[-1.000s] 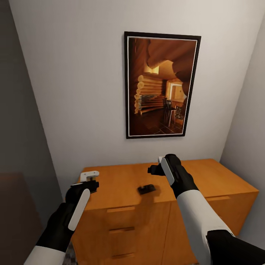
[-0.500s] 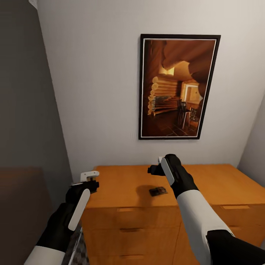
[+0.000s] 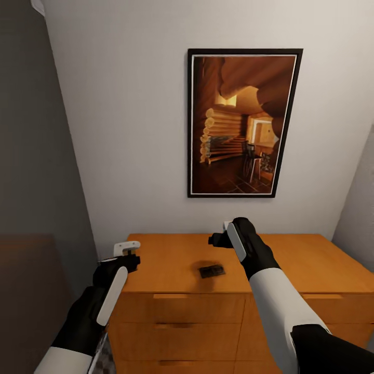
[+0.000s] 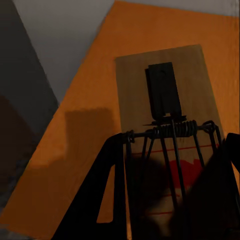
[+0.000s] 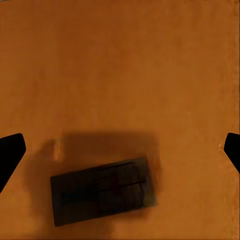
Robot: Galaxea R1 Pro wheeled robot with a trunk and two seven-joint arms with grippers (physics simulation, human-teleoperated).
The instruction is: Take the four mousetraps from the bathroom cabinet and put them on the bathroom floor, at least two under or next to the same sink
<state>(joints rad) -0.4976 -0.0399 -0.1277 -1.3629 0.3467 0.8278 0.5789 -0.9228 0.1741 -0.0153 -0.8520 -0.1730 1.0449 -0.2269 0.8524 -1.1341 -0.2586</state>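
Compared with half a second ago, only the view has swung slightly; both arms look unmoved. At seven o'clock, the left hand (image 3: 126, 254) pinches a mousetrap (image 4: 167, 125) at the counter (image 3: 171, 259)'s corner. Another mousetrap (image 3: 212, 270) lies on the counter centre, at seven o'clock from the right hand (image 3: 221, 238), spread wide above it (image 5: 102, 191). A descent seems next.

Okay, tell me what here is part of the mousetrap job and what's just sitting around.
Part of the job:
- mousetrap on the cabinet top
- mousetrap in the left gripper
- wooden cabinet
- right gripper, open above it

Just there:
- framed cabin picture
- white wall
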